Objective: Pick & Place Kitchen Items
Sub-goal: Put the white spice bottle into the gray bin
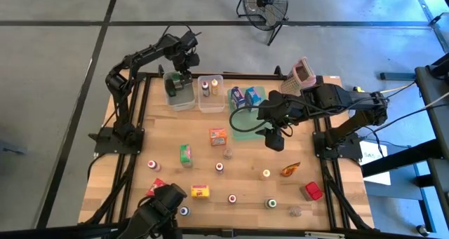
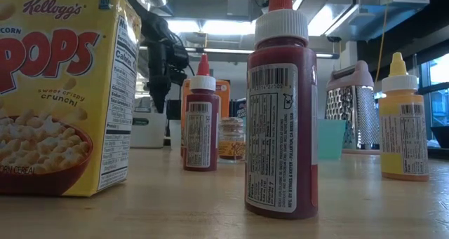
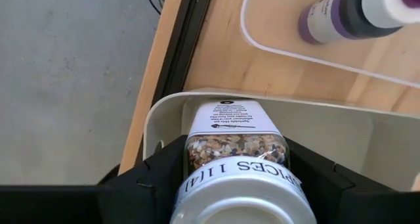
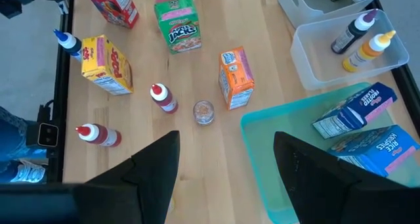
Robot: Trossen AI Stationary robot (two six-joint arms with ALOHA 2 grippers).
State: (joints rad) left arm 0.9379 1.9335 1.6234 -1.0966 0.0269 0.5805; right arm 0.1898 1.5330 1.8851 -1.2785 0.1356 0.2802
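Clear bin point(image 3: 154, 122) wall around spice jar point(image 3: 236, 145) | left tool point(image 3: 230, 184) gripping

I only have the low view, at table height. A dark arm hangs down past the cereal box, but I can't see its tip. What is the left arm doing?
Observer: The left gripper has its jaws shut on a spice jar, held at the corner of a clear bin.
Operator: Anything in the bin beside it?
Observer: Yes, the second bin holds a purple bottle and a yellow bottle.
Operator: And the right arm?
Observer: The right gripper hovers with jaws open and empty by the edge of the green tray, where two blue cartons lie.
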